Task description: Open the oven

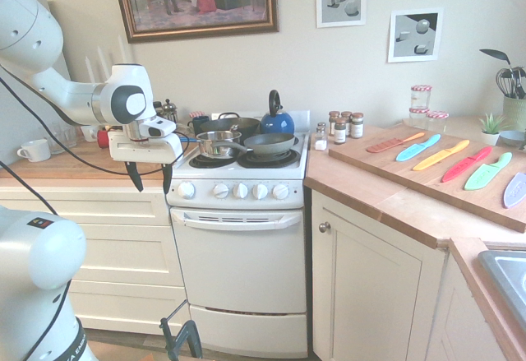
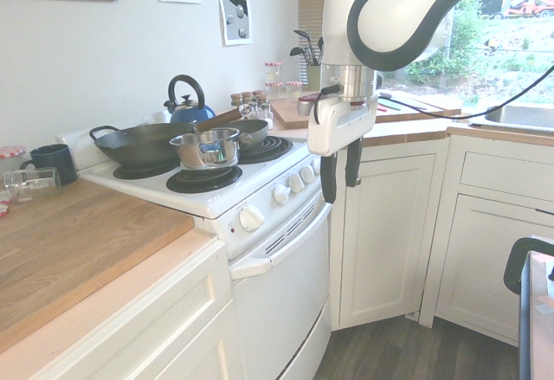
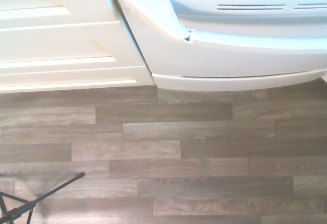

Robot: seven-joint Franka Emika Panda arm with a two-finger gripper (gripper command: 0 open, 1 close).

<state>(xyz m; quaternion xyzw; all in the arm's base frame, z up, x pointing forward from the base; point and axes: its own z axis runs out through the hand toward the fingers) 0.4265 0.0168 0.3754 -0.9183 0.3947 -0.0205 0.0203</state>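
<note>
The oven [image 1: 238, 275] is a skinny white freestanding stove wedged between two runs of cream cabinets with wooden countertops [image 1: 386, 192]. Its door is shut right now. There's a row of five round white knobs [image 1: 240, 190] across the front panel, and just under them a wide white bar handle [image 1: 237, 219] with a few vent slits. Below the door is a bottom drawer [image 1: 246, 330]. The wrist view catches the end of that handle [image 3: 245, 45] from above, plus grey wood-look floor [image 3: 179, 152].

On the black burners sit a small steel saucepan [image 1: 217, 143] at the front left, a dark frying pan [image 1: 269, 143] at the front right, a black wok [image 2: 143, 144] behind, and a blue kettle [image 1: 277, 119] at the back right.

The gripper [image 1: 149, 178] hangs in the air just off the oven's front left corner, about level with the knobs, fingers pointing down. They're spread moderately wide apart with nothing between them, and they're not touching the handle.
</note>
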